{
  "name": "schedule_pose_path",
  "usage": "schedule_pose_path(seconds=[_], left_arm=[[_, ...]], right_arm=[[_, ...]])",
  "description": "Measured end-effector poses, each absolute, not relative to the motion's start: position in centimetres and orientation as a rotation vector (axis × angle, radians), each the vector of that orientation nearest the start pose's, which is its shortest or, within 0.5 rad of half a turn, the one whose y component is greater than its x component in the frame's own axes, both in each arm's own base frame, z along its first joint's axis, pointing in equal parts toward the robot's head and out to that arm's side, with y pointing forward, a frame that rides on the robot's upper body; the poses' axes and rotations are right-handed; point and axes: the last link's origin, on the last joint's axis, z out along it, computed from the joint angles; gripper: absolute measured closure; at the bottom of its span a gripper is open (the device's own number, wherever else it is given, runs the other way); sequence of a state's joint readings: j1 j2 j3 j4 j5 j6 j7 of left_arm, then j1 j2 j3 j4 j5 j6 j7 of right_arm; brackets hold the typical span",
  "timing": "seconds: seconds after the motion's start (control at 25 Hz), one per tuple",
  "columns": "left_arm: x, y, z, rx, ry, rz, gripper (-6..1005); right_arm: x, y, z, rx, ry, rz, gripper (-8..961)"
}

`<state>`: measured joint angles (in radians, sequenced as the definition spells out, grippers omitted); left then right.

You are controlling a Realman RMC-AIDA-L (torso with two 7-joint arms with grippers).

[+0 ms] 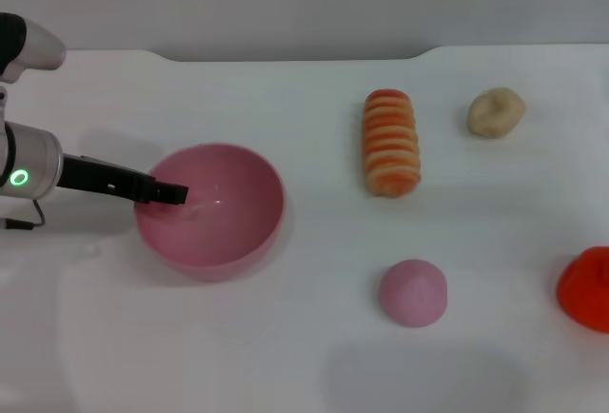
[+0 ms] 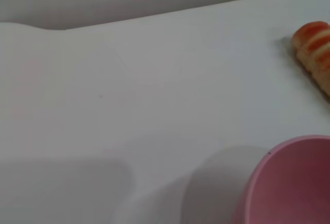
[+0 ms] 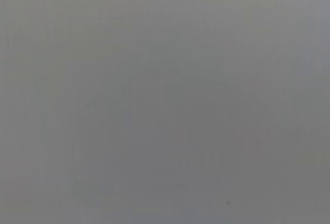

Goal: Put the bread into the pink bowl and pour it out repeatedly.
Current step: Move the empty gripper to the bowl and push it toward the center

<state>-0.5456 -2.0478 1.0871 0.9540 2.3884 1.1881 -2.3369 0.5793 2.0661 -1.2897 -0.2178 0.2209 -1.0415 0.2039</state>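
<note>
Nearest to us on the white bench (image 1: pixel 314 356), we see a small pink dome-shaped bun (image 1: pixel 413 291) and, at the right edge, part of a bright red object (image 1: pixel 585 287). Farther in, on the left, sits the round, deep, glossy pink plastic bowl (image 1: pixel 211 206), upright. Our left tool (image 1: pixel 171 193) reaches over its left rim, dark fingers closed on that rim. Beyond, right of the bowl and well apart from it, lies the long ridged orange-and-cream striped bread (image 1: pixel 391 142), striped face up, its long axis running away from us. A beige rounded lump (image 1: pixel 495 112) rests to the bread's right. We cannot see our right tool.
</note>
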Motion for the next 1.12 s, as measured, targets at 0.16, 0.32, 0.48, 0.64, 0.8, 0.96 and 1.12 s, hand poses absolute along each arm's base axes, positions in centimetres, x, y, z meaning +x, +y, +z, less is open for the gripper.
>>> schedule_pose_path(seconds=[0.16,0.32,0.48,0.64,0.8,0.96,1.12], left_arm=[[-27.12,37.98,0.90,-2.368,-1.235,0.035,310],[-27.03,38.03,0.88,-2.364,-1.245,0.030,329],[-27.05,38.17,1.11,-2.348,-1.263,0.025,387],[-27.08,38.19,1.31,-2.348,-1.265,0.028,459],[-27.11,38.13,1.31,-2.351,-1.270,0.031,530],[-27.09,37.97,1.20,-2.361,-1.274,0.038,737],[-27.08,37.82,1.13,-2.369,-1.280,0.043,938]], right_arm=[[31.23,40.15,6.72,-1.256,0.555,0.803,422],[31.23,40.17,6.74,-1.256,0.554,0.803,422],[31.22,40.17,6.74,-1.258,0.554,0.802,421],[31.22,40.17,6.73,-1.258,0.554,0.802,421],[31.23,40.16,6.72,-1.259,0.554,0.802,420],[31.26,40.12,6.71,-1.259,0.554,0.801,420],[31.29,40.03,6.71,-1.260,0.551,0.802,419]])
